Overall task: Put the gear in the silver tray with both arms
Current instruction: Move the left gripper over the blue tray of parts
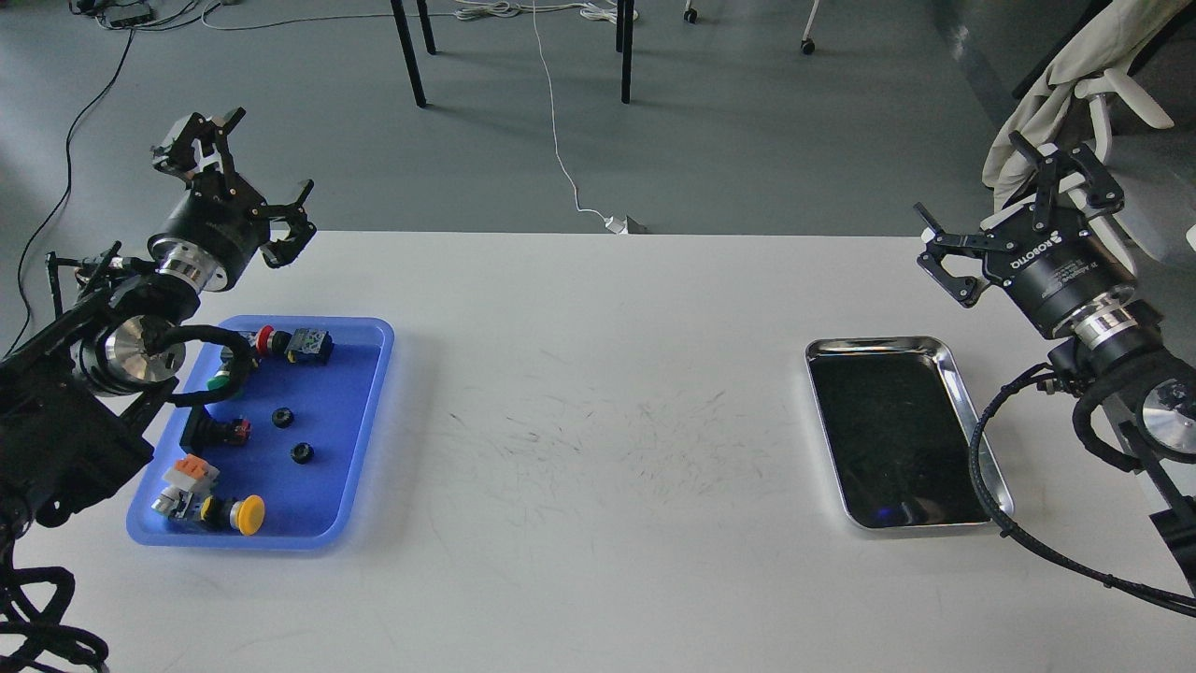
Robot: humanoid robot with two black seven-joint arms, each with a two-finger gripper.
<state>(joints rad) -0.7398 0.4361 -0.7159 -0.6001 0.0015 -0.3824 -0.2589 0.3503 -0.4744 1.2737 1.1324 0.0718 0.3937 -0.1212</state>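
Two small black gears [282,417] [301,453] lie in the blue tray [327,495] at the table's left side. The silver tray [878,343] sits at the right, its dark bottom bare. My left gripper [271,150] hangs open above the table's far left edge, beyond the blue tray, with nothing between its fingers. My right gripper [967,175], marked ROBOTIQ, is open too, raised past the far right corner of the silver tray and holding nothing.
The blue tray also holds a yellow push button [248,515], a red one [265,338], a green one [217,381] and other small switch parts. Black cables [990,486] from my right arm loop over the silver tray's right rim. Chair legs stand beyond the table.
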